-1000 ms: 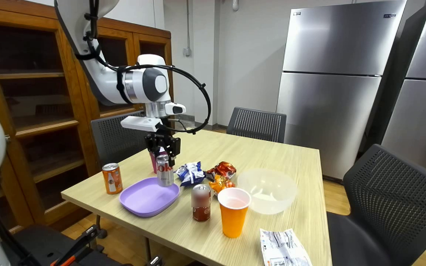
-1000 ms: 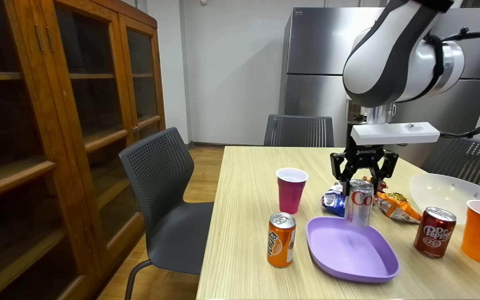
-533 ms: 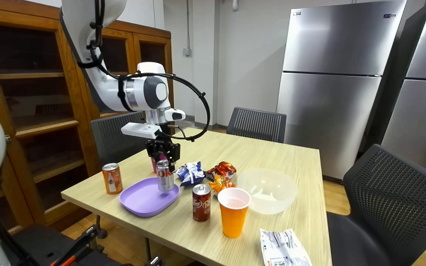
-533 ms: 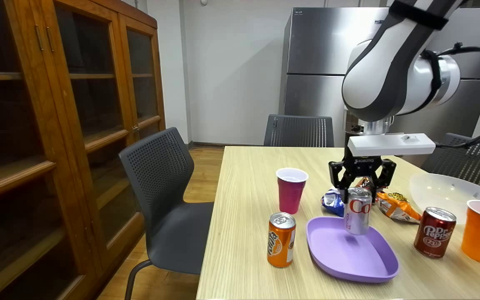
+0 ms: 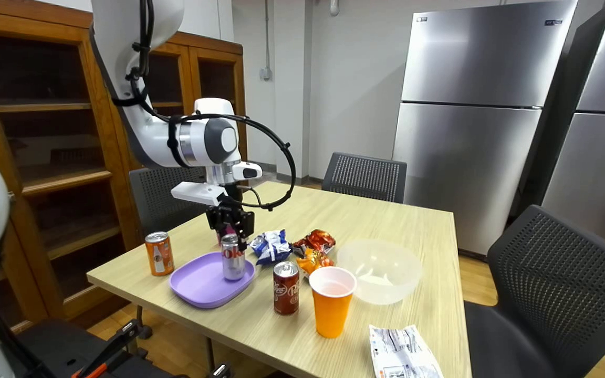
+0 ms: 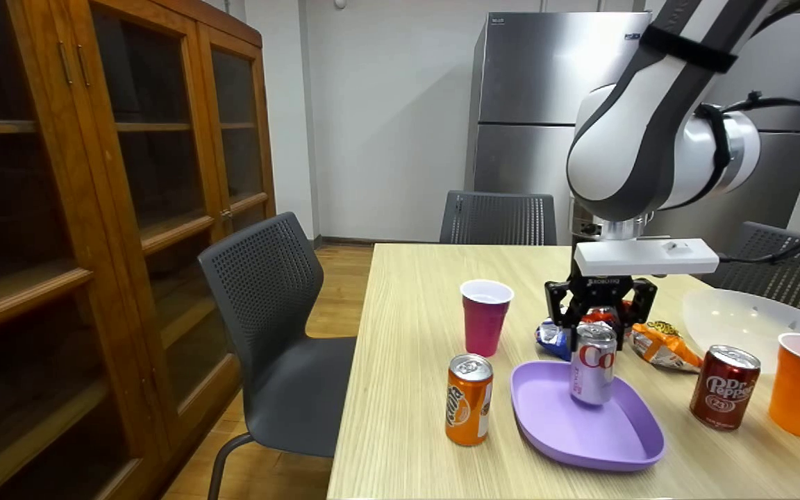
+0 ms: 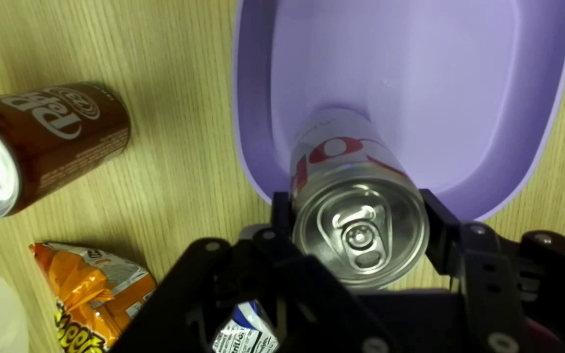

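Silver Coke can [image 5: 233, 265]: in an exterior view, left of the frame's centre; upright, long axis vertical, lid end up, red lettering turned to the camera.
Purple tray [image 5: 202, 286]: lower left of that frame, flat on the table [image 5: 344, 218]; the Coke can's base shows inside its rim, near the tray's upper right corner, though whether it touches the tray's bottom cannot be told.
Snack bags: a blue bag [image 5: 271, 249] just right of the Coke can, then a red bag [image 5: 317, 240] and an orange bag [image 5: 313, 260] near the frame's centre.
Gripper [image 6: 596, 339]: in an exterior view, right of centre, pointing straight down, its fingers on both sides of the Coke can's upper part, holding it; the can's long axis is vertical here too.
Orange Fanta can [image 6: 469, 401]: low in that frame, upright, left of the tray and apart from it.
Lid [image 7: 361, 235]: in the wrist view, below centre, facing the camera; the ring end of the pull tab [image 7: 368, 250] points to the frame's bottom, and the can's body runs up the frame, slightly leftward.
Dr Pepper can [image 7: 66, 137]: left edge of the wrist view, lid toward the lower left.
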Controlling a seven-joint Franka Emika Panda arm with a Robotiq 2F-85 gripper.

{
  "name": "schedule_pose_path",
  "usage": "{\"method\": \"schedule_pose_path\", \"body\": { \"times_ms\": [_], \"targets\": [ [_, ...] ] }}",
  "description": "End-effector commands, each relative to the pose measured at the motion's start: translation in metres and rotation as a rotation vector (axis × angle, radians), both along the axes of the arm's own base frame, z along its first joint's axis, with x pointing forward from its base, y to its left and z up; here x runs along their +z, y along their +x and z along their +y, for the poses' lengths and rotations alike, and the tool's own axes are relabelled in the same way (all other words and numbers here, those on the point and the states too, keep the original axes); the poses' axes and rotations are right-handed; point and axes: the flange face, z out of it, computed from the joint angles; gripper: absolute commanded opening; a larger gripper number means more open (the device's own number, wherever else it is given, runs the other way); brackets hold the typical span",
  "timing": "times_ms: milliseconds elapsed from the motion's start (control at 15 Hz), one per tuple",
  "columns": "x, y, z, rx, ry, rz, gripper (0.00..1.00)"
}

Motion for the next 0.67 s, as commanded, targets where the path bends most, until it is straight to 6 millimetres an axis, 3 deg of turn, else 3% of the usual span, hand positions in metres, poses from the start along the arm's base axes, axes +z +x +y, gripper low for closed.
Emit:
{"method": "schedule_pose_path", "body": {
  "times_ms": [0,200,600],
  "targets": [
    [0.004,0.001,0.006,-0.010,-0.015,-0.018,0.88],
    [0.013,-0.002,0.009,0.001,-0.009,0.002,0.99],
    [0.051,-0.005,0.012,0.007,0.001,-0.020,1.00]
  ]
}}
